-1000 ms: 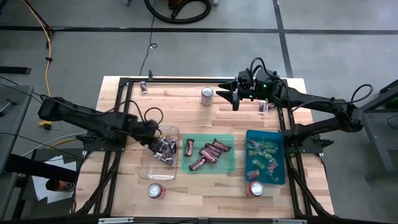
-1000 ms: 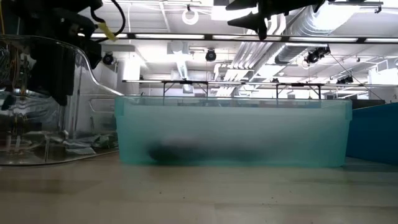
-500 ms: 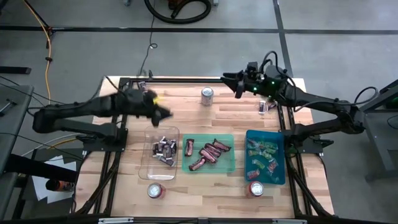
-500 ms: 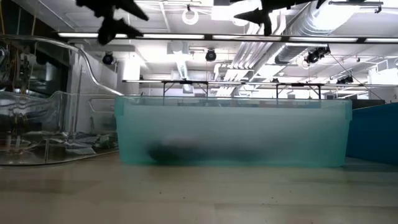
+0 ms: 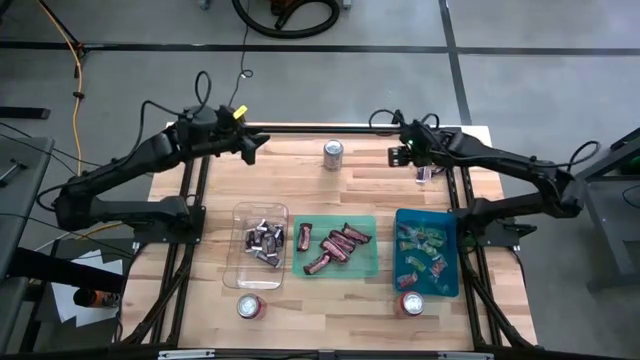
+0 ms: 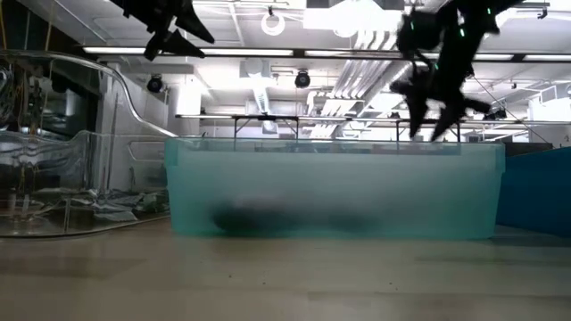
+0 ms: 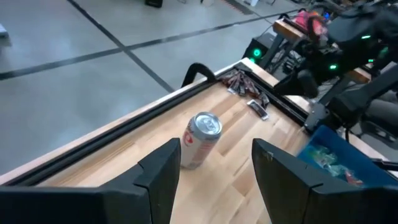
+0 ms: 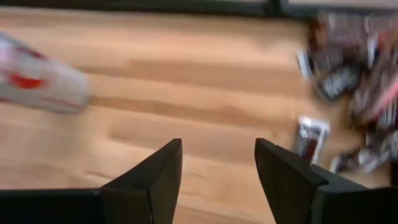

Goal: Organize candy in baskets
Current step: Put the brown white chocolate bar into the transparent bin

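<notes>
My left gripper [image 5: 252, 149] [image 6: 178, 34] hangs open high above the table's far left part, with nothing between its fingers [image 7: 214, 177]. My right gripper [image 5: 398, 156] [image 6: 430, 120] [image 8: 217, 168] is open, tipped downward over the far right part of the table, just left of a pile of loose candy [image 5: 425, 172] [image 8: 351, 81]. One wrapped piece [image 8: 311, 138] lies apart from the pile. The clear basket [image 5: 240, 268] holds dark-and-silver candy [image 5: 265, 240], the green basket [image 5: 365, 262] maroon pieces [image 5: 333, 246], and the teal basket [image 5: 448, 262] light green and pink ones [image 5: 421, 250].
A silver drink can [image 5: 333, 153] [image 7: 201, 138] stands near the far edge between the two grippers. Two more cans [image 5: 250, 305] [image 5: 411, 303] stand near the front edge. A black metal frame [image 5: 300, 129] runs along the far edge and down both sides.
My left gripper has risen out of the clear basket and swung toward the table's far edge, turning to point toward the can. My right gripper has tipped from nearly level to pointing down, rolled, and sunk toward the loose candy at the far right.
</notes>
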Tool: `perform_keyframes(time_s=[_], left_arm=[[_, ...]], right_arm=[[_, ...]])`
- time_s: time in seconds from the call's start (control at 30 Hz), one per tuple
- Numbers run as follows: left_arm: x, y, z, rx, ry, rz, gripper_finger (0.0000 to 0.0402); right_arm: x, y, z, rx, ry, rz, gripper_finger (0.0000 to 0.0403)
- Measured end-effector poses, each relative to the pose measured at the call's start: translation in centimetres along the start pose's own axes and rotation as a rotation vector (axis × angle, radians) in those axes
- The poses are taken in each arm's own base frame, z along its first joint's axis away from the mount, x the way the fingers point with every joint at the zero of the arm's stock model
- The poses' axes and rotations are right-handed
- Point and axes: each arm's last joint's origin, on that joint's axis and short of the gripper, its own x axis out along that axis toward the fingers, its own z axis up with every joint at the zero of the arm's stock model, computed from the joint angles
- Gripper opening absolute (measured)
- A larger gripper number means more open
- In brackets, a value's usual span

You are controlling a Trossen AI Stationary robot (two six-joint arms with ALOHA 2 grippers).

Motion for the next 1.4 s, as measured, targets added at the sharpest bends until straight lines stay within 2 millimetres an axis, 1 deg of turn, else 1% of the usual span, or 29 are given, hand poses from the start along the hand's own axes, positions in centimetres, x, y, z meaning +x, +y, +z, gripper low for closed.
perform_keyframes(time_s=[0.17,0.27,0.33,0.47,0.53,0.77,0.9,1.03,1.1,1.13,1.2,1.27,1.3,1.33,1.4], left_arm=[[0.4,0.2,-0.2,0.019,0.032,0.003,0.0185],[0.7,0.3,-0.5,0.047,0.06,0.012,0.0185],[0.9,0.4,-0.5,0.048,0.064,0.017,0.0185],[1.4,0.4,-0.6,0.048,0.08,0.023,0.0185],[1.6,0.4,-0.7,0.042,0.088,0.026,0.0185],[2.0,0.5,-0.8,0.04,0.099,0.032,0.0185],[2.0,0.5,-0.8,0.039,0.099,0.032,0.0185],[2.0,0.5,-0.8,0.04,0.099,0.033,0.0185],[2.0,0.5,-0.8,0.04,0.099,0.033,0.0185],[2.0,0.5,-0.8,0.04,0.098,0.037,0.0185],[2.0,0.5,-0.7,0.041,0.086,0.052,0.0185],[2.0,0.5,-0.6,0.026,0.063,0.067,0.0185],[2.0,0.5,-0.4,0.014,0.05,0.067,0.0185],[2.0,0.4,-0.3,0.001,0.037,0.065,0.0185],[2.0,0.3,-0.1,-0.006,0.012,0.056,0.0185]], right_arm=[[4.4,-3.9,-2.1,0.172,0.138,-0.054,0.0197],[5.9,-5.8,-3.0,0.261,0.171,-0.105,0.0197],[6.3,-6.5,-3.0,0.287,0.161,-0.116,0.0197],[6.8,-7.0,-2.7,0.295,0.122,-0.171,0.0197],[7.2,-7.0,-2.4,0.292,0.106,-0.172,0.0197],[9.6,-7.4,-2.6,0.275,0.18,-0.239,0.0197],[10.9,-7.2,-2.6,0.262,0.193,-0.228,0.0197],[11.6,-7.2,-2.7,0.231,0.216,-0.244,0.0192],[11.7,-7.2,-2.8,0.212,0.224,-0.246,0.0174],[11.7,-7.1,-2.8,0.202,0.224,-0.239,0.0158],[11.5,-6.9,-2.8,0.184,0.215,-0.226,0.011],[11.1,-6.6,-2.9,0.159,0.201,-0.209,0.0046],[10.8,-6.5,-2.9,0.151,0.196,-0.198,0.0025],[10.4,-6.3,-3.0,0.142,0.191,-0.176,0.0016],[9.5,-5.7,-2.7,0.147,0.148,-0.114,0.0022]])
